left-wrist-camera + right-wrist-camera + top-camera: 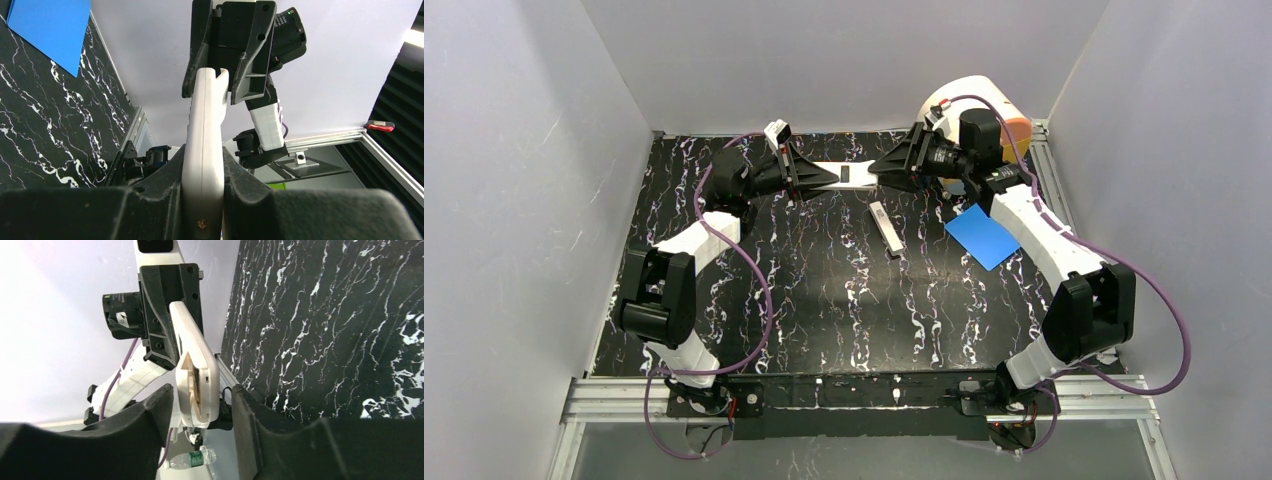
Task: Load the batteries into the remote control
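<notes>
From above, both arms reached to the far side of the tabletop (824, 300); the left pincer (816, 178) gripped the left end of the remote control (849, 173), held level and lifted off the tabletop, and the right pincer (882, 168) met its right end; the dark recess (845, 173) faced up, though what lay inside could not be told; a slim white strip (883, 224) lay just nearer than the remote control, a blue sheet (982, 237) to its near right.

In the left wrist view, the left pincer (202, 172) was clamped narrow on the remote control (202, 135); the right pincer (216, 75) straddled its far end.

In the right wrist view, the right pincer (202, 395) flanked the remote control (201, 357) with a thin gap on one side; whether it pressed could not be told; the left pincer (167, 320) held the far end.
</notes>
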`<state>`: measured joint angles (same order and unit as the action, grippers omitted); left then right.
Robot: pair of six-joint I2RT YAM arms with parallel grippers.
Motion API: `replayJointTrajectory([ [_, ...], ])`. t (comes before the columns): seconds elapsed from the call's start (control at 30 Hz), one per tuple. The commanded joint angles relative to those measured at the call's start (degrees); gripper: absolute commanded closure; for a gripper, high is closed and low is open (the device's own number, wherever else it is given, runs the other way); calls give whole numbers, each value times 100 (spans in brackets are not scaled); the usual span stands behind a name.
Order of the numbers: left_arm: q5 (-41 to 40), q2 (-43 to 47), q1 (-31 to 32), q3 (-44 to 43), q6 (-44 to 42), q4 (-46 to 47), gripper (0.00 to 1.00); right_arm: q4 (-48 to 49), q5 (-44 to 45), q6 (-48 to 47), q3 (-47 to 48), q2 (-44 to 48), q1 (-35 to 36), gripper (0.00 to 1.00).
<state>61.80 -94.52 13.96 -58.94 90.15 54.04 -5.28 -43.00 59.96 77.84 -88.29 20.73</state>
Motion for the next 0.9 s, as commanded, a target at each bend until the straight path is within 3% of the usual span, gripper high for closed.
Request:
replayJointTrajectory([
  [0.0, -59, 276, -33, -245, 84, 245, 100, 482, -191, 86, -26, -19, 32, 52],
  [0.1, -89, 301, -26, -335, 235, 374, 100, 691, -258, 171, -92, -26, 34, 66],
  [0.2, -108, 297, -32, -416, 304, 395, 100, 732, -274, 173, -111, -5, 34, 75],
  [0.53, -88, 216, -2, -515, 480, 655, 100, 1038, -330, 244, -244, 10, 44, 77],
  [0.87, -26, 132, 465, -726, 163, 739, 100, 1256, -227, 177, -325, -192, 393, 78],
])
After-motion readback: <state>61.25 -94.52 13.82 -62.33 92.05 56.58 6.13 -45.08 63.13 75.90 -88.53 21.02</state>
